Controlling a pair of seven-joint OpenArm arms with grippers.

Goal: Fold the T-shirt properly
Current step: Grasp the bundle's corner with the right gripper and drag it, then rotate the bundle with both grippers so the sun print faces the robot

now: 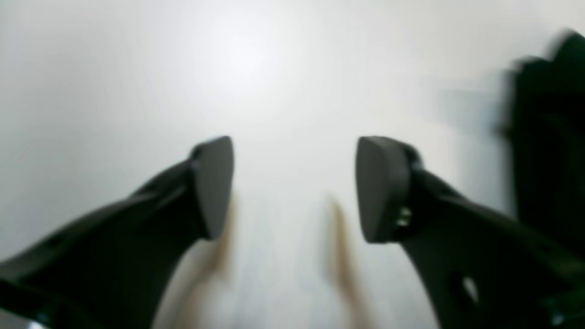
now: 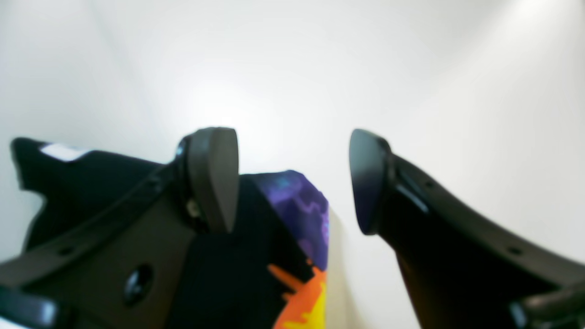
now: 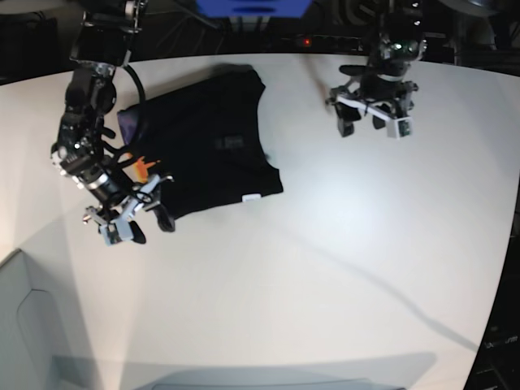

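The black T-shirt [image 3: 203, 142] lies partly folded on the white table [image 3: 341, 260], at the back left in the base view. Its white tag [image 3: 251, 197] shows at the near corner and a bit of orange print [image 3: 140, 166] at its left edge. My right gripper [image 3: 149, 227] is open and empty, just off the shirt's near-left corner. In the right wrist view this gripper [image 2: 292, 183] hovers over the shirt's edge, by the purple and orange print [image 2: 304, 214]. My left gripper [image 3: 370, 123] is open and empty over bare table, right of the shirt. The left wrist view shows the left gripper [image 1: 295, 187] and a blurred black shape [image 1: 548, 137].
A grey box edge [image 3: 24, 325] sits at the near left. Dark equipment and cables [image 3: 317, 39] line the table's back edge, with a blue object [image 3: 252, 6] behind. The table edge curves down the right side.
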